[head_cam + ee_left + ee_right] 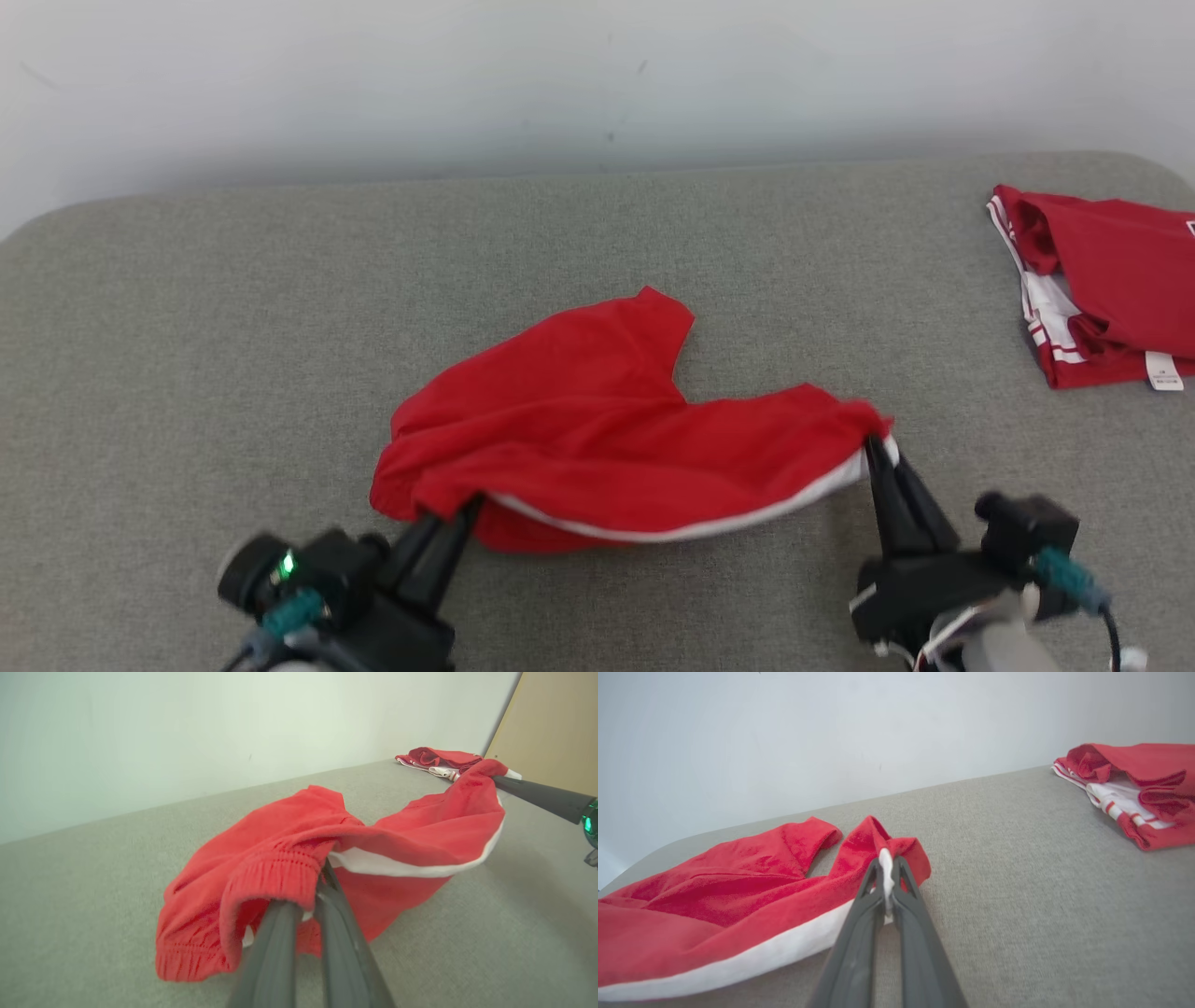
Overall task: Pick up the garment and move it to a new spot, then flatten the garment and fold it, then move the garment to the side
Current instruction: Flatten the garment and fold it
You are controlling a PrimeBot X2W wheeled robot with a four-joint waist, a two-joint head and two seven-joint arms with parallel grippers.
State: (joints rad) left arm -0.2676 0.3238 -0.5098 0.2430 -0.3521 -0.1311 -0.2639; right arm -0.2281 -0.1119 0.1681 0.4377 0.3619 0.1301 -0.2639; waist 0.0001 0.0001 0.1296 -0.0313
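A red garment (597, 425) with a white band along its near edge lies rumpled on the grey padded surface (233, 327), stretched between both grippers. My left gripper (464, 511) is shut on the garment's left end, at the ribbed red hem (280, 868). My right gripper (878, 446) is shut on its right end, pinching the white band (886, 864). In the left wrist view the right gripper's fingers (537, 794) hold the far corner lifted a little off the surface. The near edge sags between the two grips.
A second red and white garment (1102, 285) lies folded at the far right edge of the surface, also seen as the folded pile (1129, 784). A pale wall (597, 84) stands behind. Bare grey padding spreads to the left and behind the garment.
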